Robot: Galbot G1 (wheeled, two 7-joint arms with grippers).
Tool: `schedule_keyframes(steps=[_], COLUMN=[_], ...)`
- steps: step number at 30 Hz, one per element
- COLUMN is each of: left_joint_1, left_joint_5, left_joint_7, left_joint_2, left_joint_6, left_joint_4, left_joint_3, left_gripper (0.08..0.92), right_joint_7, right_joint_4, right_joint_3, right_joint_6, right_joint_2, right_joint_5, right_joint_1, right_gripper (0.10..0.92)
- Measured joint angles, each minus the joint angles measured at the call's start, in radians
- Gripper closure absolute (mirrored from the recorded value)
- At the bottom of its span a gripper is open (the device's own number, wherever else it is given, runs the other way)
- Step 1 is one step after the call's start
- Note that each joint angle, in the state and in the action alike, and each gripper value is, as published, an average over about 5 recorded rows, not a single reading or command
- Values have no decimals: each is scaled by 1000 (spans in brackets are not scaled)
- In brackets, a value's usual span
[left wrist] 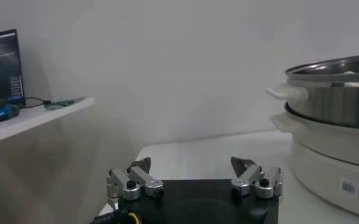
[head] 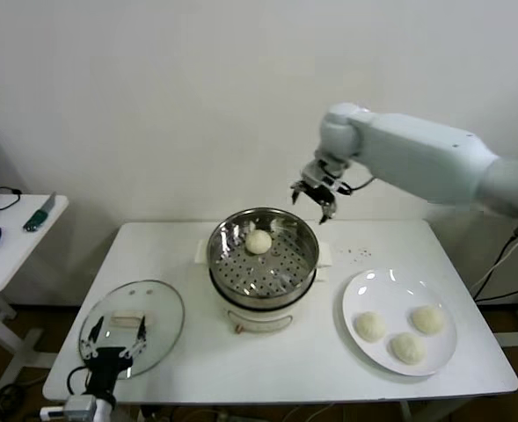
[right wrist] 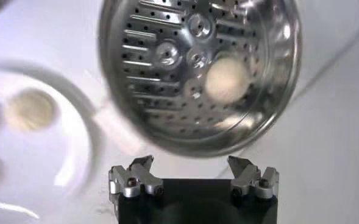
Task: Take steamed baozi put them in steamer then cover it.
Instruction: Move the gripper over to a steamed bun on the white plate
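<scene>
Right gripper (head: 316,200) above steamer (head: 263,255) far rim, fingers apart, empty; left gripper (head: 111,345) over cover (head: 132,327), fingers apart.

Below and just left of the right claw (head: 315,200), the steamer (head: 263,260) stood uncovered, one steamed baozi (head: 259,241) taking its far side; its remaining perforated floor lay free beneath open air.

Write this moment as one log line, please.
right claw: open, above steamer | baozi: one in steamer, three on plate | cover: off
</scene>
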Motion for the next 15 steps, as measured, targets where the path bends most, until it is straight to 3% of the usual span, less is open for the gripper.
schedule_keyframes(steps=[7, 15], left_joint_1=[0, 11], left_joint_5=[4, 7], left_joint_7=[2, 1], left_joint_2=[5, 5], left_joint_6=[0, 1], left_joint_4=[-12, -19], left_joint_3=[2, -2], left_gripper=[177, 177], right_joint_7=[41, 64], right_joint_4=[158, 230], right_joint_3=[-52, -25], right_joint_6=[-198, -316], right_joint_2=[-228, -373], right_joint_5=[131, 152], right_joint_1=[-12, -149], right_gripper=[203, 203])
